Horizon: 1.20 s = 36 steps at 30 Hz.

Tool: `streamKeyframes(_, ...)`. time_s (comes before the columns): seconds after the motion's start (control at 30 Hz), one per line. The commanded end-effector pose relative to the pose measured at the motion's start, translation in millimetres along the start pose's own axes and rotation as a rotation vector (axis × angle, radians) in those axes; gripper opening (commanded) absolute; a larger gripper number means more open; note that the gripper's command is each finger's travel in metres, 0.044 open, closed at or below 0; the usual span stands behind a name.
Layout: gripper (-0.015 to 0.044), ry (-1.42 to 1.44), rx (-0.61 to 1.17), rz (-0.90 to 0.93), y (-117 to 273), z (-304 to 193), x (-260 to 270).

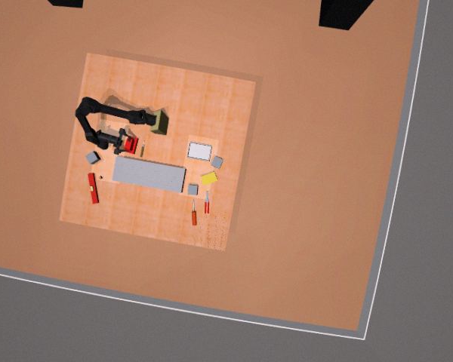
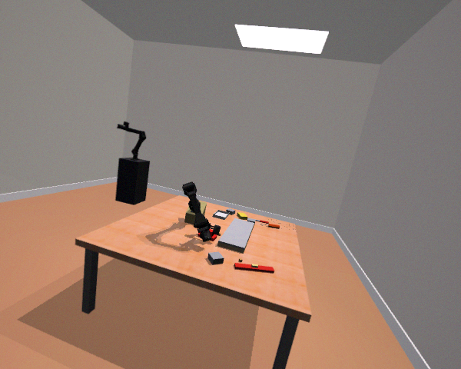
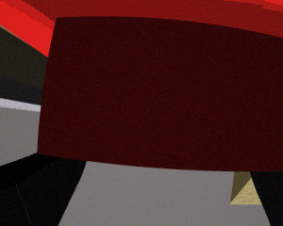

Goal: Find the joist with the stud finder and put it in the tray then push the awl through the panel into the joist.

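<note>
The grey floor panel lies mid-table; no hole can be made out. What looks like the stud finder, a red block, is beside the panel's left part. My gripper is open wide at this block, fingers toward its two sides, gripping nothing. The block fills much of the wrist view; whether the fingers touch it is unclear. What looks like the awl, with a brown handle, lies just right of it in the top view. The white tray stands past the panel's far right end.
The olive base block carries my arm. A red level and a grey block lie left. Right are a yellow block, grey blocks, pliers and an orange screwdriver.
</note>
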<state>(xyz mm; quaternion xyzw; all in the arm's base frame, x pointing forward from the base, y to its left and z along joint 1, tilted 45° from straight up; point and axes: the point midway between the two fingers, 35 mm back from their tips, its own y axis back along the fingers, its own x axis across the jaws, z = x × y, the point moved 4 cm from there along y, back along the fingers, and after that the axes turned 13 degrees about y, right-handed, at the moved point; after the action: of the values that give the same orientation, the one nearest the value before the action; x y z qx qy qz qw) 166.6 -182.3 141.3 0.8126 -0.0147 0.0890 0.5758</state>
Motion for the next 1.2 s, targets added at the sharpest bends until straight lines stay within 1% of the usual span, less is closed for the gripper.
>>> streamKeyframes(0.0,0.044,0.0,0.0,0.0,1,0,0)
streamKeyframes(0.77,0.044,0.0,-0.002,0.0,29,0,0)
streamKeyframes(0.87,0.044,-0.011,-0.005,0.005,35,-14,4)
streamKeyframes(1.03,0.044,-0.051,-0.012,0.023,53,-67,13)
streamKeyframes(1.17,0.044,-0.053,-0.012,0.024,54,-69,13)
